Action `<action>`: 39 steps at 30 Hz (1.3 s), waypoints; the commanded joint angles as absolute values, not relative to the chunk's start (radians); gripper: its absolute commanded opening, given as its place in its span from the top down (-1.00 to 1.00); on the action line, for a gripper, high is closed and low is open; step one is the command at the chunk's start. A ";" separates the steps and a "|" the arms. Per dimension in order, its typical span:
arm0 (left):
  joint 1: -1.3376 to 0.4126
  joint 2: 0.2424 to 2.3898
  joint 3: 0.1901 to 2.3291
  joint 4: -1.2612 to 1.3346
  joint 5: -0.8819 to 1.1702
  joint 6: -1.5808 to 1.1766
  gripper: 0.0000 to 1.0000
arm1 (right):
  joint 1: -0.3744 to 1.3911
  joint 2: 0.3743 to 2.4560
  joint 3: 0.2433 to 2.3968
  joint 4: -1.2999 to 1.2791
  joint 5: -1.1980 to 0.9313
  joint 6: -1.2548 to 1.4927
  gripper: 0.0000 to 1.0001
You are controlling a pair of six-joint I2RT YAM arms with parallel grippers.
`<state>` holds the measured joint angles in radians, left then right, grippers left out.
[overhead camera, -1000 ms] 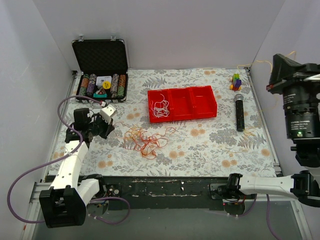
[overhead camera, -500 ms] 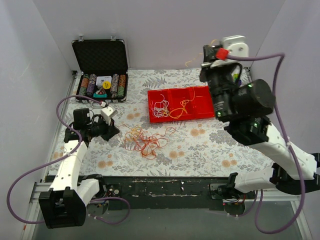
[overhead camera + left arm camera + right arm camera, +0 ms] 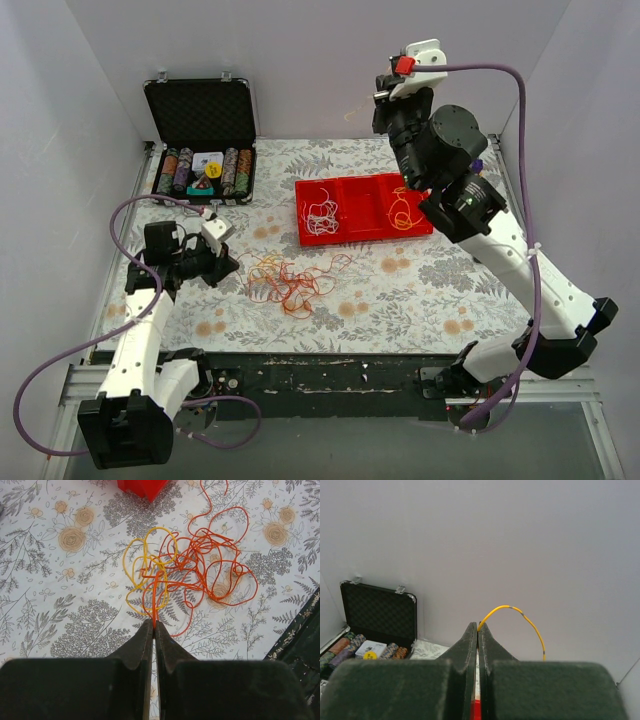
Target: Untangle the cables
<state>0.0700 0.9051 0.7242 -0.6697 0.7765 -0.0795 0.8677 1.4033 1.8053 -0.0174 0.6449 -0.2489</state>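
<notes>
Left gripper (image 3: 154,625) is held low near the bench's left edge, its jaws pinched together on a red strand (image 3: 154,592) of the cable tangle (image 3: 190,575), which is spread left of centre. Right gripper (image 3: 478,626) is raised toward the back edge, clamped on a yellow cable (image 3: 520,612). A white cable (image 3: 318,215) is contained in one compartment of the red tray (image 3: 365,235).

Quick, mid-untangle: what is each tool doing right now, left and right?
Left tool: closed, pinching a red-orange cable from the tangle.
Right tool: closed, holding a yellow cable.
</notes>
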 commanded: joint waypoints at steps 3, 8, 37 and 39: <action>0.074 0.899 0.701 -0.654 0.804 -0.066 1.00 | 0.799 1.436 1.868 -0.026 0.542 -0.140 0.97; 0.074 0.916 0.713 -0.644 0.802 -0.072 1.00 | 0.766 1.456 1.876 -0.034 0.522 -0.121 0.97; 0.075 0.936 0.718 -0.644 0.799 -0.095 1.00 | 0.632 1.611 1.885 -0.072 0.379 -0.006 0.97; 0.075 0.937 0.721 -0.644 0.793 -0.097 1.00 | 0.629 1.623 1.885 -0.075 0.367 0.020 0.97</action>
